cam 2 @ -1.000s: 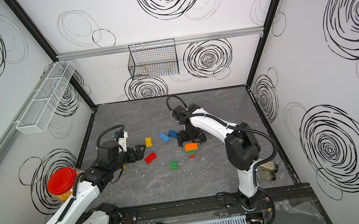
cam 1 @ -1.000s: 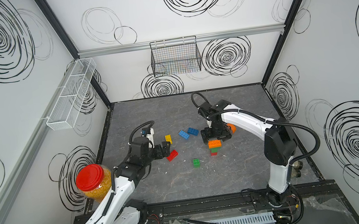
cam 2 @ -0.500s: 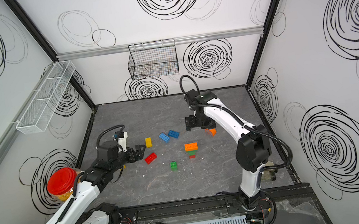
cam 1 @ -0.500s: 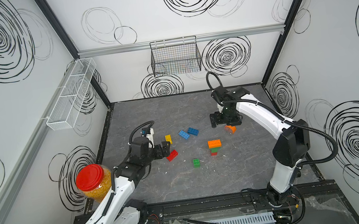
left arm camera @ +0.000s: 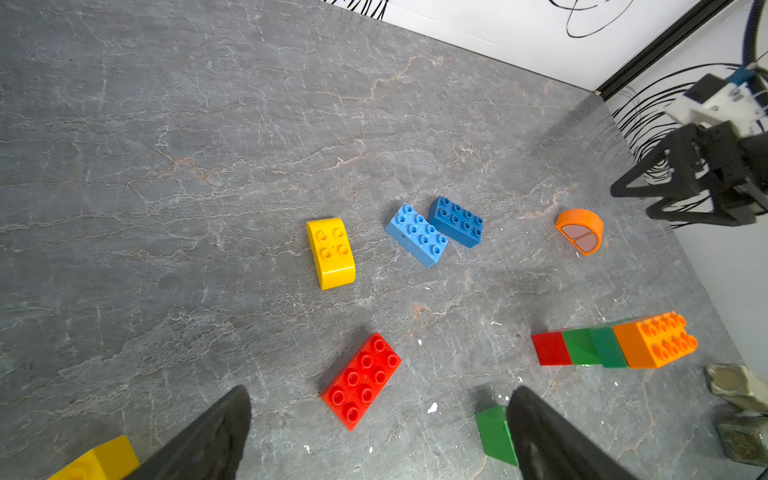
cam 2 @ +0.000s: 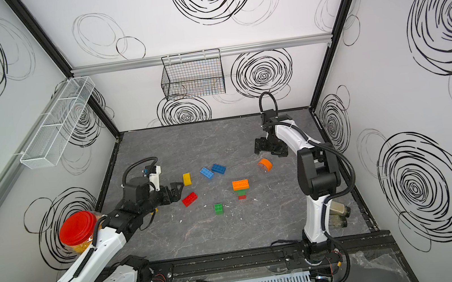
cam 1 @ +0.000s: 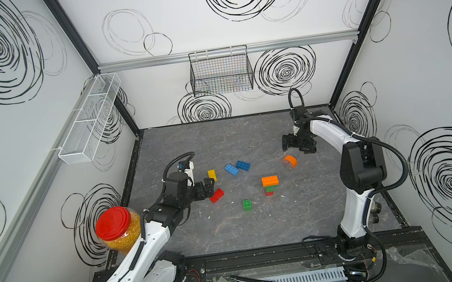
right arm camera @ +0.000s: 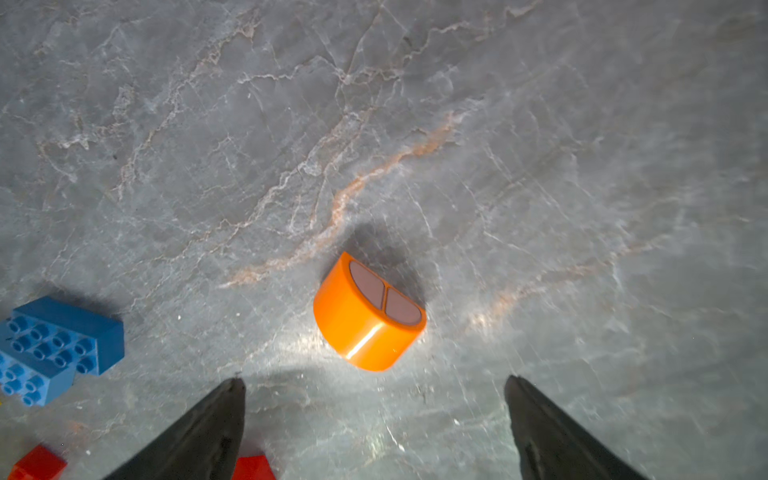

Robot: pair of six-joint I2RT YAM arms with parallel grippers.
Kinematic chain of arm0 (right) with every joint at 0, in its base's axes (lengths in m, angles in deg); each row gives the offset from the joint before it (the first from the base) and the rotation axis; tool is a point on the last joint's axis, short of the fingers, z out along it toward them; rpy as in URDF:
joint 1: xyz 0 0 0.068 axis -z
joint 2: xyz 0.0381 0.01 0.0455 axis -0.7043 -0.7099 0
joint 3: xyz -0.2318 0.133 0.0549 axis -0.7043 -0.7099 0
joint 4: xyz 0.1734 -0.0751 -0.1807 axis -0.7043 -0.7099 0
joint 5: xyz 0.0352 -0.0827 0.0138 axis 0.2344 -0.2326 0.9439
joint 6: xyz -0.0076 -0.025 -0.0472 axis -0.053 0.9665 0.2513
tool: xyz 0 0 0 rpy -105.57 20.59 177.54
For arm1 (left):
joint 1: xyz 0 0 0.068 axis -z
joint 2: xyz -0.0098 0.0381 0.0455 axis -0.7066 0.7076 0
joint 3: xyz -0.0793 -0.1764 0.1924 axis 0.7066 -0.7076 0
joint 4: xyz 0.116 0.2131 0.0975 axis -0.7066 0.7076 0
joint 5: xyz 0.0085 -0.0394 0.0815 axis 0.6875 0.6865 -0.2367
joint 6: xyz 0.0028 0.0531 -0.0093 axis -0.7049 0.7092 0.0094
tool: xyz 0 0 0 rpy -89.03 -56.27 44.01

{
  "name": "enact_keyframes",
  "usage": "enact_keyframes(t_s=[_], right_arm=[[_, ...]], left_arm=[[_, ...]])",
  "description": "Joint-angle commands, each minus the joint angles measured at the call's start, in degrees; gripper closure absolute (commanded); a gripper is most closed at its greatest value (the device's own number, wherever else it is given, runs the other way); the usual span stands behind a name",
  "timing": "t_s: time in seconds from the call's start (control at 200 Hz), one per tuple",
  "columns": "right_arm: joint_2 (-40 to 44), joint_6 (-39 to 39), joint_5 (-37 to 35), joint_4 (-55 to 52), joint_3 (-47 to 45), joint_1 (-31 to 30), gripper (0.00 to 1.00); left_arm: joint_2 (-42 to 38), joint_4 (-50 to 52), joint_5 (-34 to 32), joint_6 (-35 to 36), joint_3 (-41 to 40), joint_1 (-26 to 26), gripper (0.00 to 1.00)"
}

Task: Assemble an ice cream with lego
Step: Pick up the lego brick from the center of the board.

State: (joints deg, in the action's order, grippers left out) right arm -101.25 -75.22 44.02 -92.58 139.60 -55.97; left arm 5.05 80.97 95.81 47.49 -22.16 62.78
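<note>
The coming move looks like a pick of the orange half-round piece (right arm camera: 368,316), and what matters is how it lies against the right gripper (cam 1: 286,143). In the right wrist view it sits on the table just ahead of the fingertips (right arm camera: 232,399), roughly centred between them and not touching either. Its face with two grey cells is turned sideways. Its long axis runs aslant to the line between the fingers, so I judge a wrist turn is needed before closing.

The right gripper is spread wide and holds nothing. It hangs above the table with its fingers angled down toward the piece. The right arm rises from its base to a high elbow, and the forearm reaches out with the wrist bent down. This arm is clearly the nearer one to the half-round piece.

The unfinished stack (cam 1: 270,185) stands well off to the right gripper's side. It is an orange oblong brick on green on red, and the half-round piece probably goes on top of it.

The left gripper (cam 1: 209,187) is also spread and empty, held low on a stretched arm. The red oblong brick (left arm camera: 360,380) lies just ahead of it between its fingers. The yellow rounded brick (left arm camera: 331,252) and two blue bricks (left arm camera: 434,232) lie farther ahead, and a small green brick (cam 1: 247,205) lies off to its side.
</note>
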Motion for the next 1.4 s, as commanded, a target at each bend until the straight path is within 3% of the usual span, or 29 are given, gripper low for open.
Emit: enact_keyframes(t_s=[0.0,0.48,0.63,0.891,1.106,1.396], right_arm=[[-2.01,1.72,2.71,3.50,-0.79,-0.22,0.00],[-5.85,4.30,3.81,4.12,-2.46,-4.78,0.01],[-5.67,4.68,-0.24,2.52,-1.61,-6.78,0.04],[-7.16,5.41,-7.57,-0.66,1.67,-7.07,0.22],[-7.69,6.26,-8.23,-1.12,1.53,-7.25,0.35],[-7.37,6.89,-8.36,-1.46,1.53,-7.85,0.43]], left_arm=[[-0.12,-0.47,-0.64,0.42,0.56,-0.42,0.01],[-0.46,-0.29,-0.96,0.42,0.51,-0.30,0.01],[-0.33,-0.39,-0.90,0.39,0.59,-0.18,0.01],[-0.24,-0.29,-0.87,0.47,0.62,-0.08,0.01],[-0.35,-0.21,-1.05,0.44,0.60,-0.07,0.01],[-0.42,-0.03,-1.10,0.42,0.64,0.01,0.01]])
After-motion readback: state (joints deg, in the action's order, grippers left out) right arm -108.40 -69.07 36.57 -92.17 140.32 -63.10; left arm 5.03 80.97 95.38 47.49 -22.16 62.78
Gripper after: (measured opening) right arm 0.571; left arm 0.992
